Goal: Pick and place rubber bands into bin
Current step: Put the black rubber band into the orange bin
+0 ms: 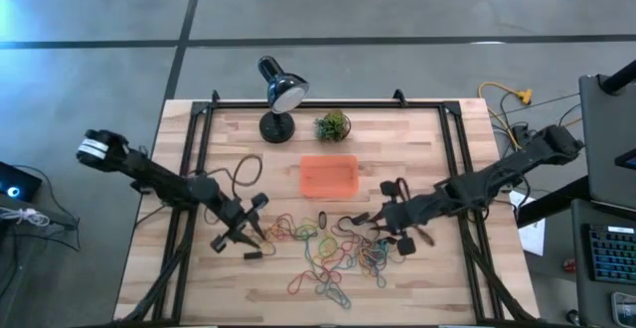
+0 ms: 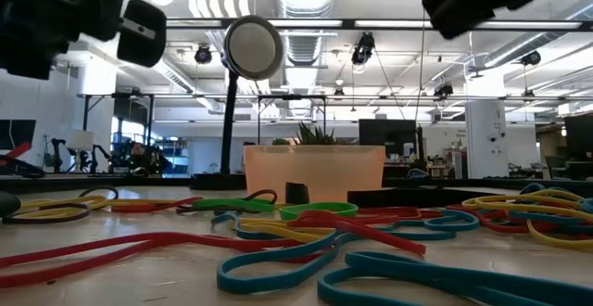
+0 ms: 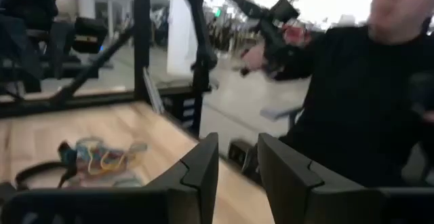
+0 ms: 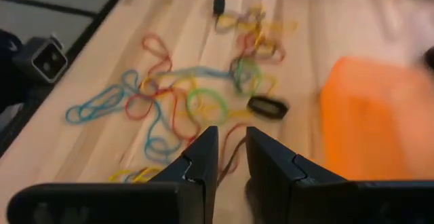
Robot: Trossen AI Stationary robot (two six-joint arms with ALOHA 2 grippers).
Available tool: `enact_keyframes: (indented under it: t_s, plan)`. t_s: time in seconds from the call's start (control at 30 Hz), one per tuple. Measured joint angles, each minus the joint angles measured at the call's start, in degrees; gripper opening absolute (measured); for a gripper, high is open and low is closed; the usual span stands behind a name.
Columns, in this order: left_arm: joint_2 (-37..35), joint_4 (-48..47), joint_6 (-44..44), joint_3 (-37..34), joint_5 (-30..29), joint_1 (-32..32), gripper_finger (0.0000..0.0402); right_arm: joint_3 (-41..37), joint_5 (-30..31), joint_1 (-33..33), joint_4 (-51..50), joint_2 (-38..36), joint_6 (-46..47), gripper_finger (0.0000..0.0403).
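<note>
Progress looks nil: the bin [image 1: 328, 176] near the tabletop [image 1: 417, 288] centre seems empty, while the rubber bands [image 1: 328, 248] lie scattered at its 6 o'clock. The left gripper [image 1: 241, 231], at the pile's 9 o'clock, and the right gripper [image 1: 381, 221], at 3 o'clock, both stand slightly parted, holding nothing.

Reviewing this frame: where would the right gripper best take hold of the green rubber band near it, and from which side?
Probably from above, pinching one strand of the green rubber band where it lies clear of neighbours. It lies flat on the table, tangled with others, so there is no edge to grip sideways.
</note>
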Motion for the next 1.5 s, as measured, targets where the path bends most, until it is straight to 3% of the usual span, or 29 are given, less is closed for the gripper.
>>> enact_keyframes:
  t_s: [0.3,0.5,0.7,0.9,1.17,1.37,1.5]
  plan:
    - [0.3,2.7,-0.3,-0.1,-1.9,-1.0,0.0089,-0.1,3.8,0.1,-6.5,14.0,7.2,0.0072]
    - [-2.0,1.3,2.1,-0.2,-7.3,-1.0,0.0089,-0.1,4.8,0.1,-6.5,17.2,10.4,0.0072]
    - [-6.1,-16.0,6.4,4.8,-24.9,-2.2,0.0089,-0.1,6.2,0.8,-6.5,14.9,11.6,0.0072]
    - [-4.7,-48.9,7.5,22.7,-46.3,-9.0,0.0089,-0.1,8.5,2.1,-8.2,10.0,11.2,0.0072]
    - [12.8,-73.4,9.0,45.7,-74.2,-19.7,0.0089,-0.7,10.6,3.2,-9.9,4.3,11.3,0.0072]
    - [27.5,-87.3,9.1,56.4,-94.2,-24.7,0.0089,-1.8,11.5,5.5,-10.1,4.4,12.9,0.0072]
    - [33.4,-92.5,9.0,59.2,-99.1,-26.2,0.0089,-2.4,12.0,7.2,-10.5,5.2,14.9,0.0072]
